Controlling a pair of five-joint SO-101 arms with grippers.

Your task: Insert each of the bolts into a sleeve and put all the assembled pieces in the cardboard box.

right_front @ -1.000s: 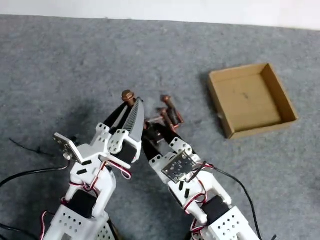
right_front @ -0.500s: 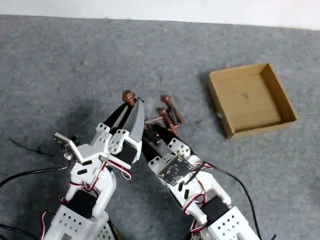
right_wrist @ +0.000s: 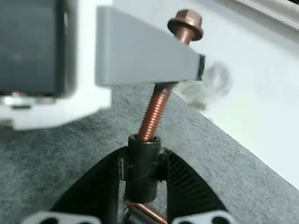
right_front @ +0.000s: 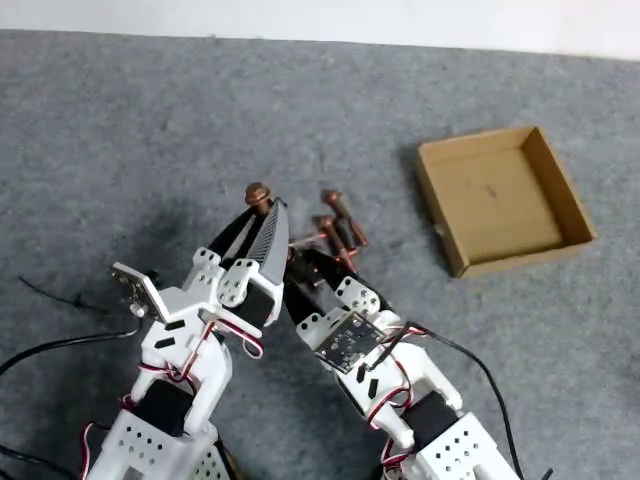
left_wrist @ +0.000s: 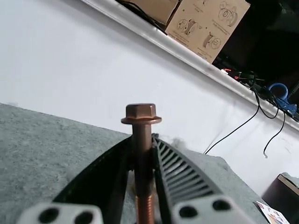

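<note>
Across the whole high view, grey carpet as the work surface. At right, slightly above the middle, an open cardboard box, flat on the carpet, well apart from both arms.

At lower left, the left arm; at lower centre, the right arm, both angled up toward the middle of the frame, tips close together.

Left gripper clamped on 1 copper-coloured bolt. In the left wrist view, shank pinched between the 2 dark fingers, hex head up above the fingertips, thread down between them. In the right wrist view, a pale finger of that gripper crossing the upper left, the bolt's head above it and the thread slanting down below.

Right gripper closed around a black sleeve, held upright at centre bottom of the right wrist view. Threaded tip of the bolt at the sleeve's mouth; depth inside not discernible.

Just right of the grippers in the high view, a small cluster of loose bolts lying on the carpet.
</note>
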